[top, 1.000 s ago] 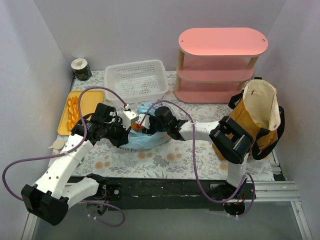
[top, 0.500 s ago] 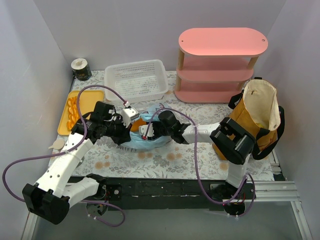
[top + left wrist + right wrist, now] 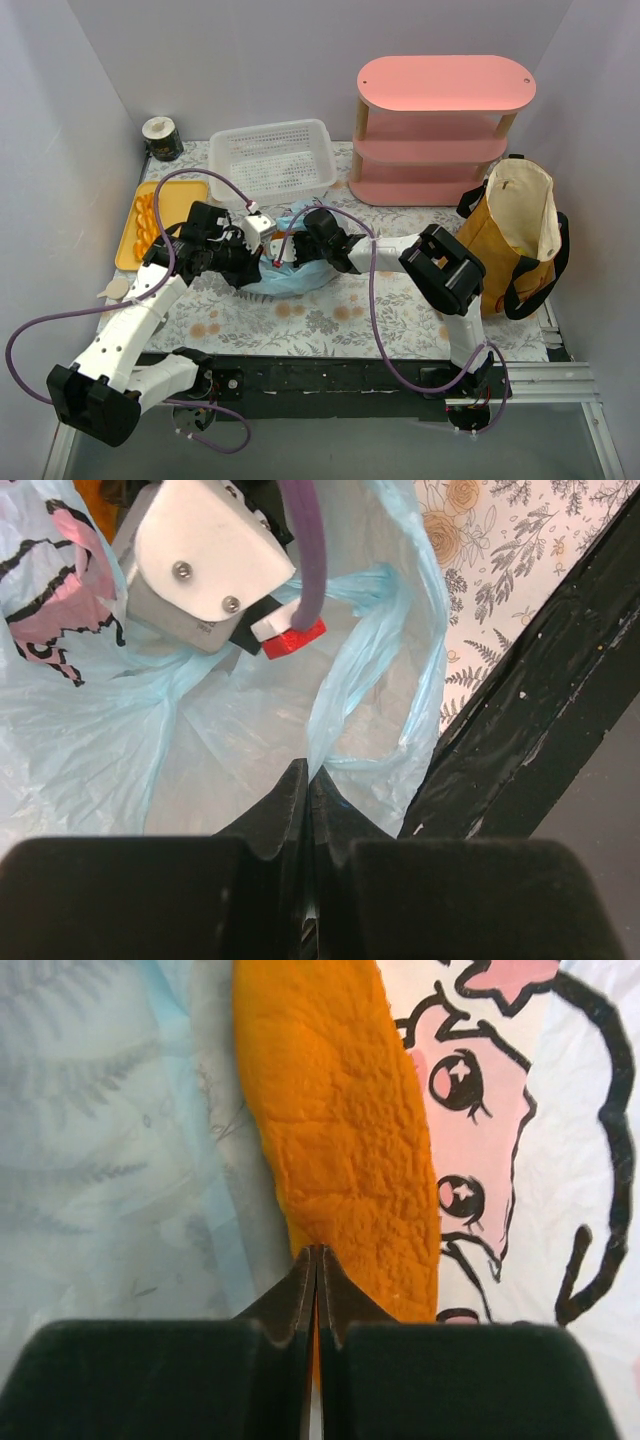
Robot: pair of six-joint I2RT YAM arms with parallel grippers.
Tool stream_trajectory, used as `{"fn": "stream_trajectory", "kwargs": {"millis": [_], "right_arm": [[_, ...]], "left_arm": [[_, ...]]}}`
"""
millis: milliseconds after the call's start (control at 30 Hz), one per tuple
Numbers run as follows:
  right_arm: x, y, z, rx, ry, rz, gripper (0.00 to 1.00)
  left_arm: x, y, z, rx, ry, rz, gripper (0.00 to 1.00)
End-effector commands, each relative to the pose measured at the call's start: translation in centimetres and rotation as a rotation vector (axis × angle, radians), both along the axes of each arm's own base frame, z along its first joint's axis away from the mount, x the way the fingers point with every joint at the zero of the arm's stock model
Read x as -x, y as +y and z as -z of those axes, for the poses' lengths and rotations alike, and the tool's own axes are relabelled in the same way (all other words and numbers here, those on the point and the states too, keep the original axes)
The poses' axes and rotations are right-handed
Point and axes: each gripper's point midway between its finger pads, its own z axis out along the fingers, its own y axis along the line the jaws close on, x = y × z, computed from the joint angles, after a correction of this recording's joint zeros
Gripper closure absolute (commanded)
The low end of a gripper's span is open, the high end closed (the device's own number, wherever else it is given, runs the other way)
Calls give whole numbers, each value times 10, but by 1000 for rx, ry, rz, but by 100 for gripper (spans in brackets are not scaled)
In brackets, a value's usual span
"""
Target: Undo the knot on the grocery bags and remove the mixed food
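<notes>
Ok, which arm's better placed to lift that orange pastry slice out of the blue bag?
Right. The right fingers are shut just over the orange pastry slice inside the blue bag, while the left fingers only pinch the bag's plastic edge.

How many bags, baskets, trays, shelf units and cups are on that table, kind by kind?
Bags: 2 (pale blue plastic bag, mustard tote)
Baskets: 1 (white basket)
Trays: 1 (yellow tray)
Shelf units: 1 (pink shelf unit)
Cups: 1 (dark cup)
Total: 6
</notes>
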Motion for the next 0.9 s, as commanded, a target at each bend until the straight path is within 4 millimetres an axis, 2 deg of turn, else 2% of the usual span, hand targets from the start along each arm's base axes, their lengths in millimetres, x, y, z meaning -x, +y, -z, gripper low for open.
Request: {"fn": "stream_trajectory", "kwargs": {"millis": [0, 33, 67, 133, 167, 200, 233, 267, 333, 400, 500, 533, 567, 600, 633, 667, 700, 767, 800, 867], "right_arm": [[11, -7, -39, -82, 24, 18, 98], [16, -10, -47, -96, 32, 18, 99], [22, -13, -75, -147, 39, 18, 99], [45, -25, -78, -138, 105, -10, 99], [56, -31, -101, -174, 99, -27, 99], [65, -36, -105, -177, 120, -41, 99], [77, -47, -96, -147, 154, -47, 99], [85, -53, -113, -171, 147, -60, 99], [96, -65, -113, -151, 186, -50, 99], [96, -69, -120, -158, 183, -27, 99], [96, -64, -122, -160, 192, -44, 99], [95, -61, -121, -158, 199, -45, 94], [89, -53, -119, -148, 210, -45, 79], [85, -48, -114, -132, 218, -21, 30], [80, -43, -112, -117, 224, -3, 20], [72, -34, -106, -92, 244, 17, 17], [68, -31, -105, -82, 259, 35, 19], [61, -23, -98, -78, 279, 53, 26], [55, -17, -104, -98, 259, 56, 32], [49, -14, -95, -87, 237, 60, 37]], "left_arm": [[-7, 4, -4, 8, -52, -19, 100], [-8, 5, -2, 4, -55, -26, 100], [-11, 6, -3, 3, -65, -33, 100], [-16, 8, -4, 4, -80, -44, 100], [-20, 7, -6, 8, -94, -46, 100], [-22, 9, -6, 5, -100, -50, 100], [-27, 10, -7, 4, -116, -56, 100], [-30, 11, -7, 4, -122, -62, 100], [-39, 12, -10, 4, -158, -75, 100], [-42, 12, -10, 1, -171, -77, 100], [-42, 10, -7, 19, -178, -74, 100], [-44, 8, -10, 34, -192, -74, 100], [-44, 6, -11, 43, -194, -75, 100], [-44, 6, -14, 51, -202, -77, 100], [-43, 6, -16, 54, -209, -71, 100], [-44, 6, -16, 51, -212, -67, 100], [-44, 6, -17, 47, -215, -62, 100], [-42, 6, -17, 45, -215, -54, 100], [-41, 6, -17, 44, -220, -49, 100], [-38, 8, -17, 48, -227, -53, 100]]}}
